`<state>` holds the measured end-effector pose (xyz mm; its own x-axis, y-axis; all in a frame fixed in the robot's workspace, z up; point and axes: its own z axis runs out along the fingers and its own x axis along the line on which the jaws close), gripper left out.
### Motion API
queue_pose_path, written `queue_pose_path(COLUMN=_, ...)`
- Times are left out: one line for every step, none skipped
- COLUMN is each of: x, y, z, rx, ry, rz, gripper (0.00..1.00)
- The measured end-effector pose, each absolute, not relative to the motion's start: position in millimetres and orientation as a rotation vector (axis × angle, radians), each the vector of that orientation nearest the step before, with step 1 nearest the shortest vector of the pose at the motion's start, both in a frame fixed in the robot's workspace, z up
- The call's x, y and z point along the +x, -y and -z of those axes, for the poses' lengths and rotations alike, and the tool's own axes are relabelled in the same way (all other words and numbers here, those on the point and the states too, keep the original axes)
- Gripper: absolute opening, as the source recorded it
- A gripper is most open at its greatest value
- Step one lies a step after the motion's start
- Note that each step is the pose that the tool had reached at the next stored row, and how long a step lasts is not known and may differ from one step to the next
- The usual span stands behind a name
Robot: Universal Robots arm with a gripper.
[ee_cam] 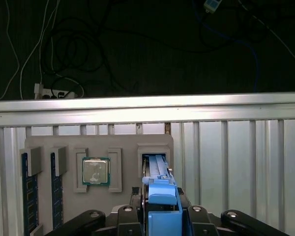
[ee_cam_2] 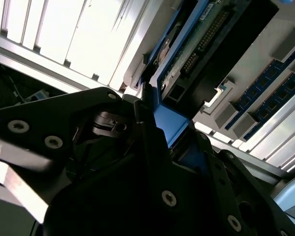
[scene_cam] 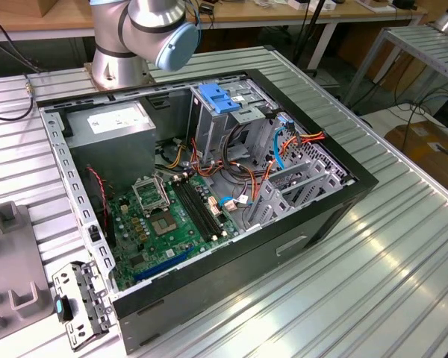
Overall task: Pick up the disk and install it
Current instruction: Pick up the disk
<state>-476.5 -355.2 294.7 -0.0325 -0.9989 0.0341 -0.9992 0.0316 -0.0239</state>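
The disk [ee_cam: 156, 167] stands on edge in a slot of the grey holder tray [ee_cam: 123, 142], blue side rail facing me. In the second wrist view the disk [ee_cam_2: 199, 42] shows its green circuit board and connector beside the blue rail. My gripper [ee_cam: 162, 209] sits over the disk's near end, its black fingers pressed against both sides of the blue rail, shut on it. The second wrist view has the gripper [ee_cam_2: 155, 105] at the same rail. The open computer case [scene_cam: 343, 194] lies on the ribbed table in the exterior view.
A processor chip [ee_cam: 95, 171] and two memory sticks [ee_cam: 28, 196] sit in the same tray. A blue caddy [scene_cam: 222, 98] rests on the case's drive bay, with orange and blue cables [scene_cam: 284, 145] beside it. The arm's base [scene_cam: 127, 45] stands behind the case.
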Motion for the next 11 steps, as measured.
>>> queue_pose_path(x=-476.5, y=355.2, z=-294.7, rx=2.180, ry=2.251, rz=-0.064, gripper=0.37)
queue_pose_path(x=-476.5, y=355.2, z=-294.7, rx=2.180, ry=2.251, rz=-0.064, gripper=0.37)
queue_pose_path(x=-476.5, y=355.2, z=-294.7, rx=2.180, ry=2.251, rz=-0.064, gripper=0.37)
queue_pose_path(x=-476.5, y=355.2, z=-294.6, rx=2.180, ry=2.251, rz=-0.064, gripper=0.37)
queue_pose_path(x=-476.5, y=355.2, z=-294.7, rx=2.180, ry=2.251, rz=-0.064, gripper=0.37)
queue_pose_path(x=-476.5, y=355.2, z=-294.6, rx=2.180, ry=2.251, rz=-0.064, gripper=0.37)
queue_pose_path(x=-476.5, y=355.2, z=-294.6, rx=2.180, ry=2.251, rz=-0.064, gripper=0.37)
queue_pose_path(x=-476.5, y=355.2, z=-294.6, rx=2.180, ry=2.251, rz=-0.064, gripper=0.37)
queue_pose_path(x=-476.5, y=355.2, z=-294.6, rx=2.180, ry=2.251, rz=-0.064, gripper=0.37)
queue_pose_path(x=-476.5, y=355.2, z=-294.7, rx=2.180, ry=2.251, rz=-0.064, gripper=0.37)
queue_pose_path(x=-476.4, y=355.2, z=-295.2, rx=2.180, ry=2.251, rz=-0.064, gripper=0.37)
